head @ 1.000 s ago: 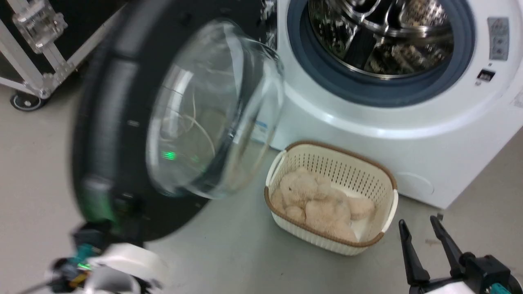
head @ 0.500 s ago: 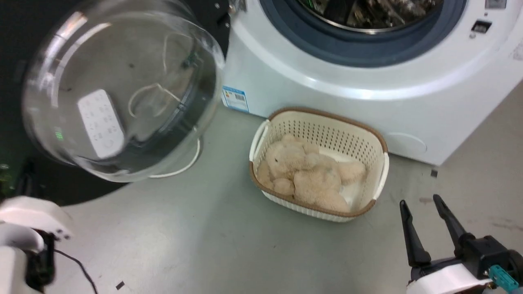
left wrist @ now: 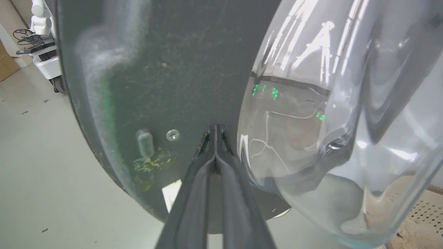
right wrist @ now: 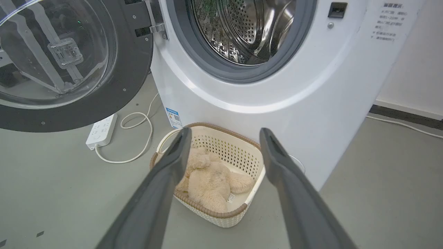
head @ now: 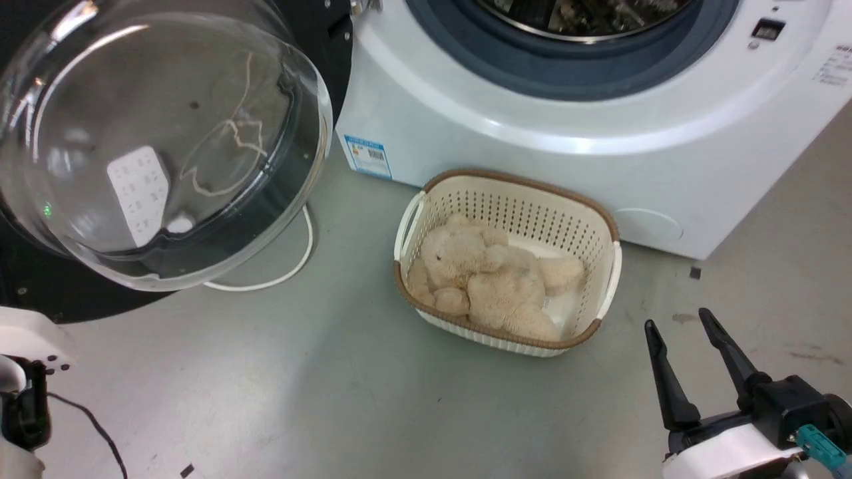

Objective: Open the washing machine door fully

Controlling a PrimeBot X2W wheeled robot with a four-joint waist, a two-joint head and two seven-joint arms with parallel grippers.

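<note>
Nearest, at the lower right of the head view, the right pincer [head: 676, 318] hung idle above the grey floor [head: 333, 399], its two dark fingers spread and holding nothing. Just beyond it stood a cream basket [head: 602, 226] with a plush toy [head: 492, 279] lying inside, close to the front of the white washing machine [head: 532, 153]. To the left, the left pincer [left wrist: 215, 129] had its fingers pressed together, and the tips appeared to touch the black inner face of the washing machine door [head: 160, 146], right beside the clear glass bowl. The door stood swung far out on the left of the machine, hinged at its left edge, and the steel drum opening [right wrist: 242, 31] lay fully exposed further back. A white power strip [right wrist: 101, 131] and its cable [head: 293, 266] lay on the floor below the door. The door looked close to its limit, so the main risk was pushing on against the hinge stop and straining it. The closed tips offered only a small contact on a glossy surface, so they could also skid onto the dome and lose the push, letting the door drift back.
</note>
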